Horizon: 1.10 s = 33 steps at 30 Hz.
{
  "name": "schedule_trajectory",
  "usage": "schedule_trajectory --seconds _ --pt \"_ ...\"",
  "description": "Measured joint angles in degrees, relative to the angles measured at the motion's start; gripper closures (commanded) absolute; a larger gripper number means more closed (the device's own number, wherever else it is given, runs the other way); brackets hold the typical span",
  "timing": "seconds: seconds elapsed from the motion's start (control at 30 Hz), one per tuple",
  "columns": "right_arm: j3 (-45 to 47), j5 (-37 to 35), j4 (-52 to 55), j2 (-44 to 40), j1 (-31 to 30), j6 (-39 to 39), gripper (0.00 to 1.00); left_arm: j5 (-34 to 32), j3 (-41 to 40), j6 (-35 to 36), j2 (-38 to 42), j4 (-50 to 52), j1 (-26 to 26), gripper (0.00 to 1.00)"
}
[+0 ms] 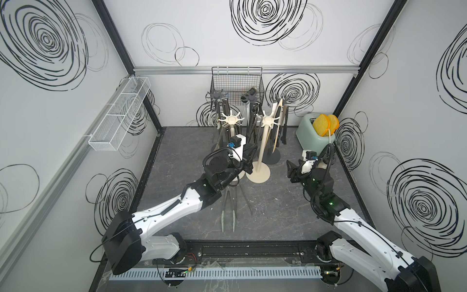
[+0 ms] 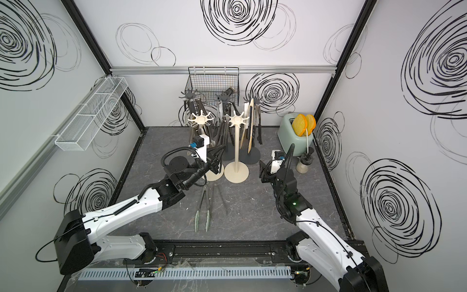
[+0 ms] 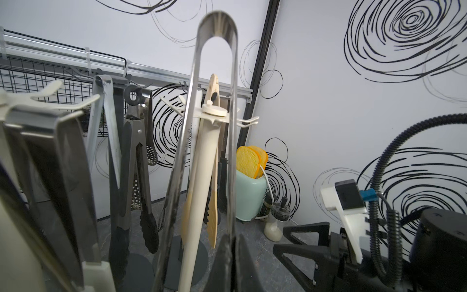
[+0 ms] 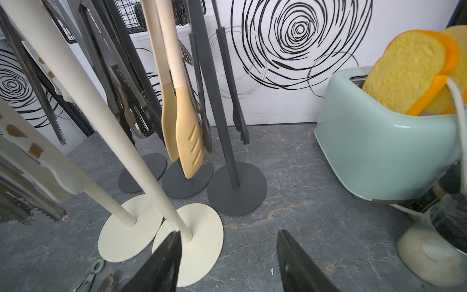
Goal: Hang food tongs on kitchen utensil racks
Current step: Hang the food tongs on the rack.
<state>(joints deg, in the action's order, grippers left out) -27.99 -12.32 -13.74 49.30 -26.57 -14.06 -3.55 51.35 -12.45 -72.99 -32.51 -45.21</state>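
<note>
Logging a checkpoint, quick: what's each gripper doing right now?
Left gripper: closed on a pair of steel tongs, loop end up.
Right gripper: open, holding nothing.

In both top views the utensil racks stand clustered at mid-frame, toward the back of the counter. Below them, nearer the lower edge, food tongs lie on the counter. The toaster sits right of the racks. A wire basket hangs just above them, and a mesh tray hangs at left.
</note>
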Motion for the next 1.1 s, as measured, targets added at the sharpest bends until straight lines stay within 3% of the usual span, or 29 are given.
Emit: schedule_trajectory --seconds 0.43,1.1 --pt "0.0 1.4 -0.1 1.1 0.4 0.2 0.38 4.6 0.0 -2.9 -3.5 -2.7 1.8 1.0" --pt "0.0 2.2 -0.1 1.1 0.5 0.2 0.38 4.8 0.0 -3.5 -1.4 -5.1 1.6 1.0"
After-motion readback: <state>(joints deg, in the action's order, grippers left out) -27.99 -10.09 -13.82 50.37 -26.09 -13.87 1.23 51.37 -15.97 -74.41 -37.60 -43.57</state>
